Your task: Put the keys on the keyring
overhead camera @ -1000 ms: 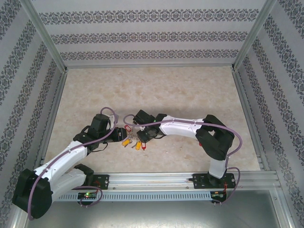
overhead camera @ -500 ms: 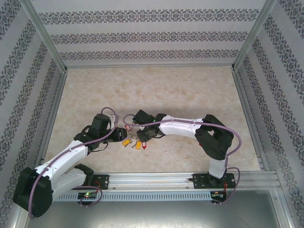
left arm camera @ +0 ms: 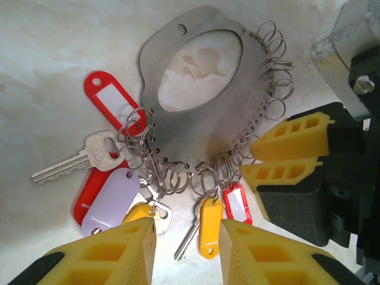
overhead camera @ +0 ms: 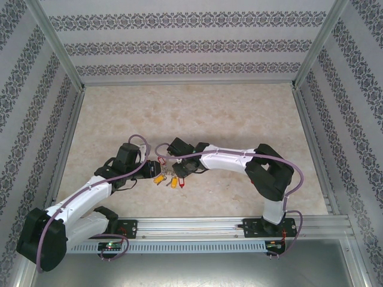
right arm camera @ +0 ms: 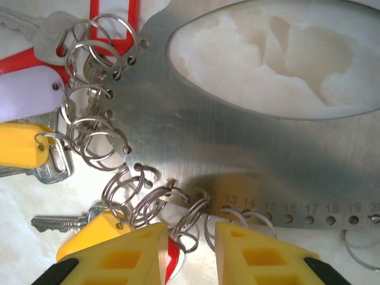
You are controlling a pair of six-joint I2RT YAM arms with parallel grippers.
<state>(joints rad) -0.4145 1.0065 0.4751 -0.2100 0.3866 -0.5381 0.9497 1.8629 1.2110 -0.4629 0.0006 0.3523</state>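
Observation:
The keyring (left arm camera: 234,116) is a flat grey oval plate lying on the table, its lower edge hung with small metal rings (left arm camera: 172,175). Keys with tags hang from them: a red tag (left arm camera: 111,100) with a silver key (left arm camera: 77,161), a yellow-tagged key (left arm camera: 209,227) and a small red tag (left arm camera: 237,202). My left gripper (left arm camera: 187,252) is open, its fingers either side of the yellow tag and not touching it. My right gripper (right arm camera: 187,252) is open at the plate's (right arm camera: 249,148) edge, with a ring (right arm camera: 196,219) and a red tag (right arm camera: 172,264) between its fingers (left arm camera: 291,138).
A lilac tag (left arm camera: 111,200) and another yellow tag (left arm camera: 138,212) lie at the left of the bunch. In the top view both grippers (overhead camera: 151,169) (overhead camera: 170,170) meet over the keys (overhead camera: 159,177) near the table's front; metal frame rails (overhead camera: 197,224) border it.
The right gripper has edged slightly left toward the keyring. The left arm and the keys have stayed put.

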